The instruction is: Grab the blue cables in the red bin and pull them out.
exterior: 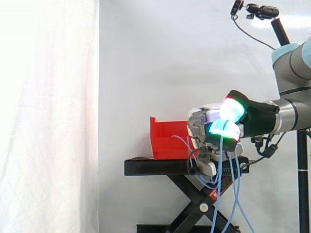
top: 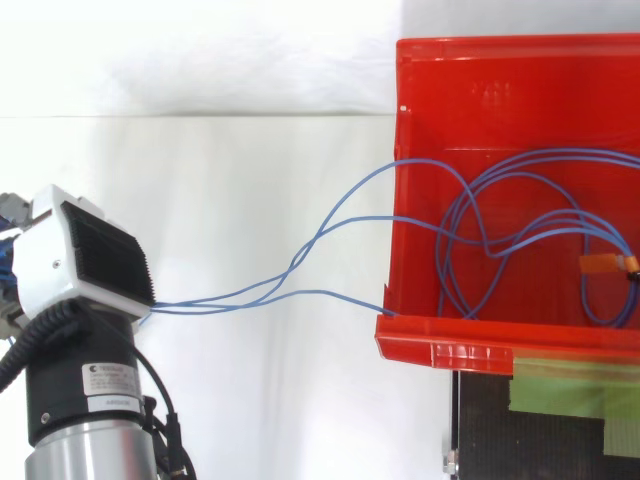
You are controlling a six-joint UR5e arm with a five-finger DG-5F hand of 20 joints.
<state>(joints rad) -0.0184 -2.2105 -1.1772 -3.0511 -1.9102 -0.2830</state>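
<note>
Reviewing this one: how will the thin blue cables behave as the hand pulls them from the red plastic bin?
Probably floppy: the thin blue cables droop in loops below the hand. They may snag: their coils cross inside the red plastic bin. Likely light, being so thin.

I am looking at a white curtain point(exterior: 48, 116) hanging in soft folds down the left of the side view, with bright light washing over it. A plainer, greyer white backdrop point(exterior: 170, 58) is filling the centre. A black scissor stand point(exterior: 160, 167) is standing at lower centre. In the upper right, a small camera point(exterior: 262, 10) is sitting on a dark pole.
</note>
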